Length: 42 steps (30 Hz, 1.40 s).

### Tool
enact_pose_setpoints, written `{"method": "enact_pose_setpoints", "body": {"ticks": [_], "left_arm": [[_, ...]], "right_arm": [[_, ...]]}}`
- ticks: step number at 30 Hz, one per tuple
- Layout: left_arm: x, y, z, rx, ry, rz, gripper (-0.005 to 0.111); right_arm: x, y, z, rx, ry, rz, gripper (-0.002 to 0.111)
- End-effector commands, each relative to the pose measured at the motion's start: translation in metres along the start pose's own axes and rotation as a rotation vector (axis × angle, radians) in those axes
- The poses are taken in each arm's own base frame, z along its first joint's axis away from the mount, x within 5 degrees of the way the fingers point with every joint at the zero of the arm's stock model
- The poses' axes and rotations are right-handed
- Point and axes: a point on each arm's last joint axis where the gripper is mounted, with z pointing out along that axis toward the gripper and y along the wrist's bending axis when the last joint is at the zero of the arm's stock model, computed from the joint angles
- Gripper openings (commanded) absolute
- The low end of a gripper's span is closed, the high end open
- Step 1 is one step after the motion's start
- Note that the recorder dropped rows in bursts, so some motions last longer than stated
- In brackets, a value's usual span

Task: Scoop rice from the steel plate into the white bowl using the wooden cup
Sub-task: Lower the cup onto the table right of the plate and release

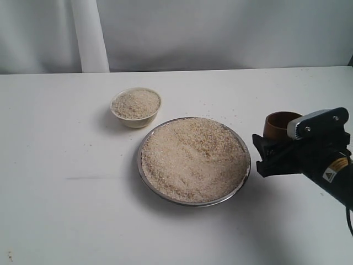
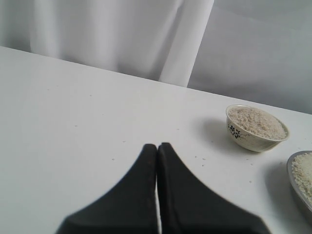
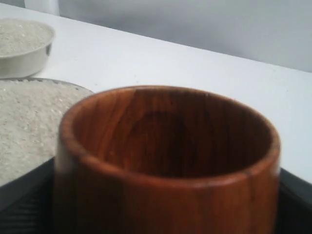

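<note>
the white table (image 1: 55,210) carries everything. the steel plate (image 1: 194,203) sits near its middle, a little toward the right edge. the plate is heaped almost rim to rim with rice (image 1: 193,157), so most of the supply looks unmoved. just beside the plate, on the side toward the table's far edge and to the left, stands the white bowl (image 1: 132,122). it already holds rice close to its rim, so some transfer seems done and there is little room left. a few stray grains (image 1: 220,107) lie on the table toward the far edge.

the wooden cup (image 1: 276,124) is upright just off the plate's right side, toward the table's right edge. the right wrist view shows its dark inside empty. the right gripper (image 1: 278,142) has its jaws clamped on the cup's sides. whether the cup rests on the table or hangs just above it cannot be told.

the left gripper (image 2: 157,151) has its fingers pressed together, holds nothing, and is well away from the dishes.

by my reading, what is left is to leave the cup standing on the table right of the plate and let go.
</note>
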Motion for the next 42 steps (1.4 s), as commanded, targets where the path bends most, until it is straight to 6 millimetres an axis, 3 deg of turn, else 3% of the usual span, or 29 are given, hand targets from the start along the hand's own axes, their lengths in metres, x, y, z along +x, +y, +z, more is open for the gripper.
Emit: {"method": "enact_pose_setpoints", "body": {"ticks": [1, 7, 12, 18, 19, 23, 25, 34, 42], "left_arm": [[-0.002, -0.001, 0.000, 0.009, -0.013, -0.005, 0.000], [-0.002, -0.001, 0.000, 0.009, -0.013, -0.005, 0.000], [-0.002, -0.001, 0.000, 0.009, -0.013, -0.005, 0.000], [-0.002, -0.001, 0.000, 0.009, -0.013, -0.005, 0.000], [-0.002, -0.001, 0.000, 0.009, -0.013, -0.005, 0.000], [-0.002, -0.001, 0.000, 0.009, -0.013, -0.005, 0.000], [-0.002, -0.001, 0.000, 0.009, -0.013, -0.005, 0.000], [-0.002, -0.001, 0.000, 0.009, -0.013, -0.005, 0.000], [-0.002, -0.001, 0.000, 0.009, -0.013, -0.005, 0.000]], "right_arm": [[0.023, -0.012, 0.007, -0.009, 0.005, 0.003, 0.000], [0.054, -0.013, 0.018, -0.059, 0.029, 0.020, 0.000], [0.061, -0.011, 0.036, -0.105, 0.031, 0.006, 0.000], [0.064, -0.014, 0.038, -0.071, 0.041, 0.020, 0.001], [0.064, -0.014, 0.038, -0.071, 0.041, 0.020, 0.004], [0.065, -0.017, 0.037, -0.043, 0.045, 0.030, 0.053], [0.065, -0.018, 0.036, -0.031, 0.050, 0.036, 0.064], [0.068, -0.016, 0.033, -0.043, 0.062, 0.035, 0.088], [0.061, -0.017, 0.030, -0.033, 0.042, 0.033, 0.091]]}}
